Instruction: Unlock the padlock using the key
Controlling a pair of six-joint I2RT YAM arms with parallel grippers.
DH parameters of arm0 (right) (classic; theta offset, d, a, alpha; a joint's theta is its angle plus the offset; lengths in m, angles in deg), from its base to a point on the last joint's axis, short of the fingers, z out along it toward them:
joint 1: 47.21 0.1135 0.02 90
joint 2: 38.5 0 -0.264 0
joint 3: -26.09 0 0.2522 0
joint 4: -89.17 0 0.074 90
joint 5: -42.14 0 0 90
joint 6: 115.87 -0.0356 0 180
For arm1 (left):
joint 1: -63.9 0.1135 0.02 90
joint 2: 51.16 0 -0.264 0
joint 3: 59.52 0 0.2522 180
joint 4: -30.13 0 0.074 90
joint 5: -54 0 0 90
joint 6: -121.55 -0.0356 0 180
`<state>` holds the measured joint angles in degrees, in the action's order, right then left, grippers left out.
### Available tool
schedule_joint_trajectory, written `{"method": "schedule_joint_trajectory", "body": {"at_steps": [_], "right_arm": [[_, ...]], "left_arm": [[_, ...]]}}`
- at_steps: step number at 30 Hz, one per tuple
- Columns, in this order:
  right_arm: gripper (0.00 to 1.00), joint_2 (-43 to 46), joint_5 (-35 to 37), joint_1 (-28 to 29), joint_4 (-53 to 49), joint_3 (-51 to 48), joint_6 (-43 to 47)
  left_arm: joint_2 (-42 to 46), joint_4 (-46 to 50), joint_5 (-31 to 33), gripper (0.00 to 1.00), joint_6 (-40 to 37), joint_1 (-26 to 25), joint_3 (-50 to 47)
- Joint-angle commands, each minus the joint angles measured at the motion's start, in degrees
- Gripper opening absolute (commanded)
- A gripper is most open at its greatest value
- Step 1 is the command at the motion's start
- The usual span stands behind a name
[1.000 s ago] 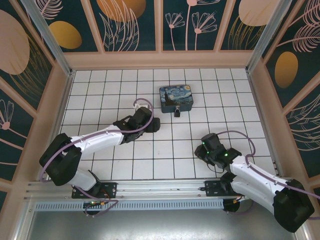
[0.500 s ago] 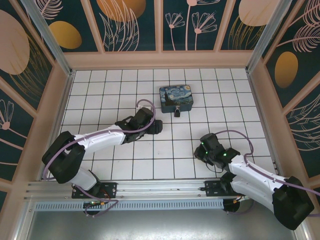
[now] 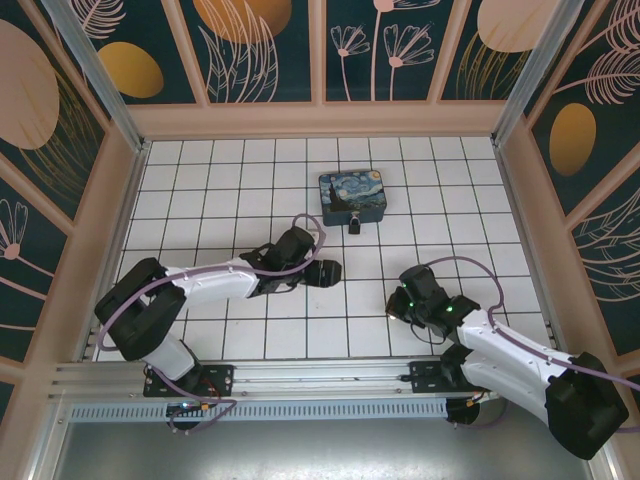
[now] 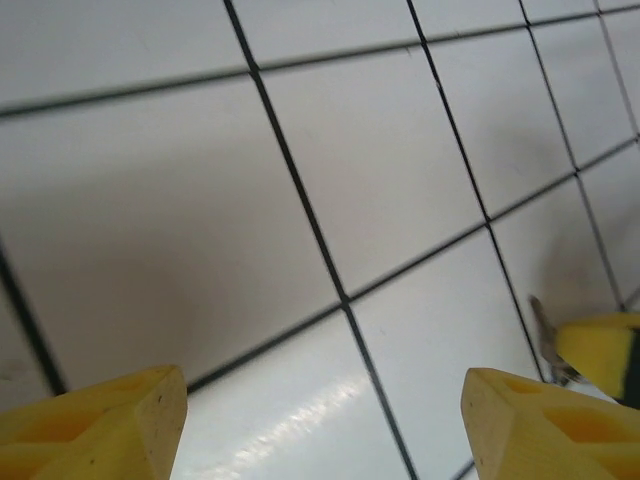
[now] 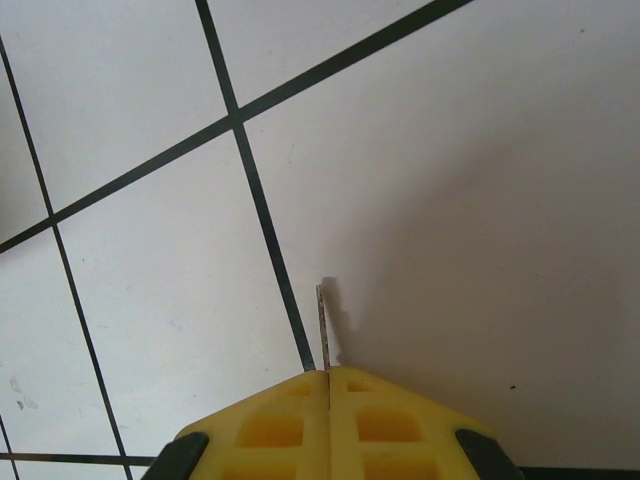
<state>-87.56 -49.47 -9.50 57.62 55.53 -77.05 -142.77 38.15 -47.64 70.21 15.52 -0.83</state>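
1. My right gripper (image 5: 329, 375) is pressed together on the key (image 5: 322, 325). A thin sliver of the blade sticks out past my fingertips, just above the white tiled floor (image 5: 150, 250).
2. My left gripper (image 4: 320, 390) has its fingers apart, with nothing but bare tile between them.
3. Seen from my left wrist, the right gripper's yellow tip and the key's metal end sit just off to the right of my left fingers.
4. The padlock (image 3: 355, 227) lies beyond both grippers, nearer my left one and well apart from the key.
5. It rests against the near side of the swirl-painted box (image 3: 353, 196). The box lid is down, so I cannot tell what it holds.
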Motion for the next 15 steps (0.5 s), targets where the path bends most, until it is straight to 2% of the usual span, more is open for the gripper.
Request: {"method": "schedule_joint_trajectory", "body": {"at_steps": [1, 6, 11, 15], "right_arm": [[0.0, 1.3, 0.11, 0.51, 0.33, 1.63, 2.94], [0.0, 3.58, -3.65, 0.38, 3.18, 3.33, 6.75], [0.0, 2.98, -13.56, 0.36, 11.79, 4.79, 12.18], [0.0, 1.4, -22.54, 0.25, 21.18, 4.8, 13.79]], "left_arm": [[-0.85, -8.24, -9.52, 0.72, 3.29, -0.05, -1.83], [-1.66, -13.84, -17.22, 0.7, 4.07, 0.55, -2.74], [-2.43, -34.26, -30.26, 0.65, 15.8, 6.17, -8.2], [-1.93, -34.83, -32.73, 0.6, 15.74, 6.58, -6.85]]}}
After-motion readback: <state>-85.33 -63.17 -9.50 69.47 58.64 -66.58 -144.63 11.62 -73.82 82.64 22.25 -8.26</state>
